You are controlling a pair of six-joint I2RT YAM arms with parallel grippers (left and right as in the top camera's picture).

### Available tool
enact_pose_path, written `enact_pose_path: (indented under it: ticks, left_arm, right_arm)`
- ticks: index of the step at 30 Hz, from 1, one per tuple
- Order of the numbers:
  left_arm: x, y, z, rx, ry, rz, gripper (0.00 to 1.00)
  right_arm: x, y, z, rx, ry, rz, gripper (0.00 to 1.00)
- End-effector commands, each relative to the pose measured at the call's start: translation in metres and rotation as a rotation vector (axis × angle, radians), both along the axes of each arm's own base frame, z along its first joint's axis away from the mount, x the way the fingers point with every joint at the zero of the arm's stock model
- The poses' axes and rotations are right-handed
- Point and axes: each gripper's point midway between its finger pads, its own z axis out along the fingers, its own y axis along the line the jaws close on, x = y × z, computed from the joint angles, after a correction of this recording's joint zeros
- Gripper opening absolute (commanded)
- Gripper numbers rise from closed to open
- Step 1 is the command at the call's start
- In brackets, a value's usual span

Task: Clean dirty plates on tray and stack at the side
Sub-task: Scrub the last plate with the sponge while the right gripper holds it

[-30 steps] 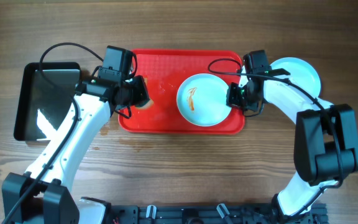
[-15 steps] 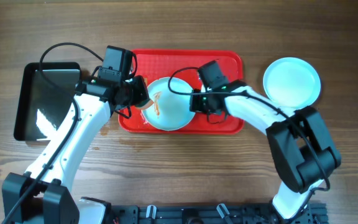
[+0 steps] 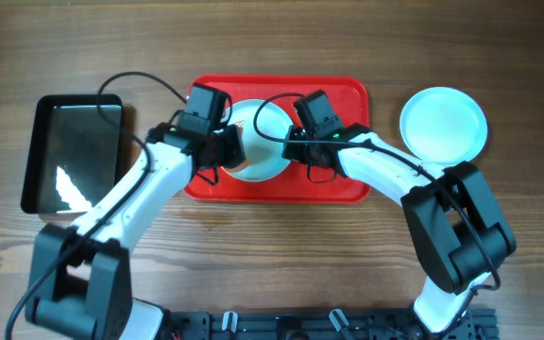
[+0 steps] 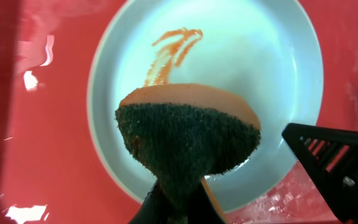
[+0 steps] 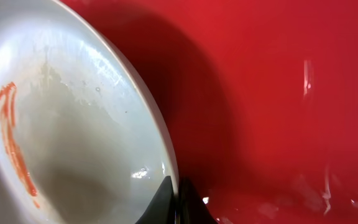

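Note:
A white plate [image 3: 258, 142] with an orange smear [image 4: 173, 53] is on the red tray [image 3: 343, 99], left of its middle. My right gripper [image 3: 293, 151] is shut on the plate's right rim [image 5: 169, 168], and the plate looks tilted up off the tray. My left gripper [image 3: 230, 151] is shut on a green-and-orange sponge [image 4: 188, 140] and holds it over the plate's left part, just below the smear. A second, clean white plate [image 3: 444, 123] lies on the table right of the tray. No third plate shows.
A black rectangular tray [image 3: 72, 151] lies on the wooden table left of the red tray. The right half of the red tray [image 5: 278, 93] is wet and bare. Cables loop above both wrists.
My right gripper has pulled the smeared plate from the tray's right side to its left-middle. My left gripper has moved right with the sponge, over the plate.

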Motion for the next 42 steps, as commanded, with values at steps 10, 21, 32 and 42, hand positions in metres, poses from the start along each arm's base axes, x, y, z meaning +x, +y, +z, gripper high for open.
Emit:
enact_pose_path:
  ticks: [10,21,32,42]
  left_arm:
    - [0.016,-0.018,-0.037,-0.008,0.000,-0.036,0.04]
    - [0.023,-0.030,-0.061,-0.007,-0.004,-0.058,0.04]
    - [0.010,0.084,-0.081,0.502,0.062,0.146,0.04]
    - [-0.001,0.081,-0.062,0.442,0.089,0.138,0.04]
  right_arm:
    - [-0.029,0.009,-0.047,0.020,0.153,0.104,0.04]
    - [-0.032,0.008,-0.048,0.019,0.170,0.104,0.04]
    - [-0.036,-0.011,-0.055,-0.074,0.195,0.031,0.04]
    - [-0.035,-0.012,-0.055,-0.074,0.197,0.015,0.04]
